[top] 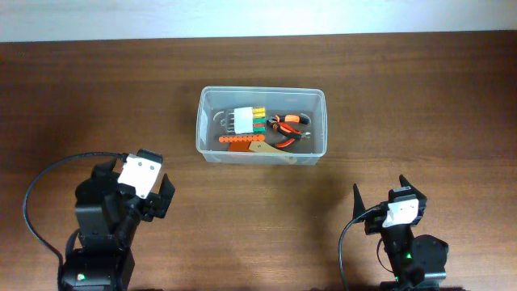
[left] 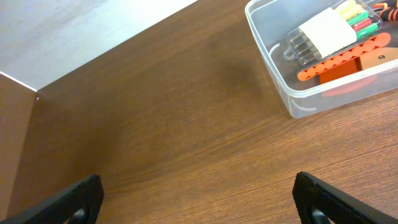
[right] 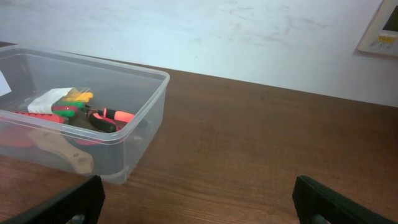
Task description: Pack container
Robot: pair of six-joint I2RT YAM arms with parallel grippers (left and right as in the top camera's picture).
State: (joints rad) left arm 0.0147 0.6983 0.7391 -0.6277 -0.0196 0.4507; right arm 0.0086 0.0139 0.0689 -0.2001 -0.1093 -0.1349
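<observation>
The clear plastic container (top: 206, 121) stands at the table's middle back. It holds a white pack of coloured bits (top: 249, 120), an orange strip (top: 239, 140), orange-handled pliers (top: 288, 124) and a pale wooden piece (top: 271, 152). The container also shows in the left wrist view (left: 273, 74) and the right wrist view (right: 149, 106). My left gripper (top: 157, 196) is open and empty at the front left, well short of the container; it also shows in the left wrist view (left: 199, 199). My right gripper (top: 380, 202) is open and empty at the front right; it also shows in the right wrist view (right: 199, 199).
The dark wooden table (top: 404, 105) runs to a white wall (top: 258, 16) at the back. A black cable (top: 36, 190) loops beside the left arm. A white wall panel (right: 380, 28) shows in the right wrist view.
</observation>
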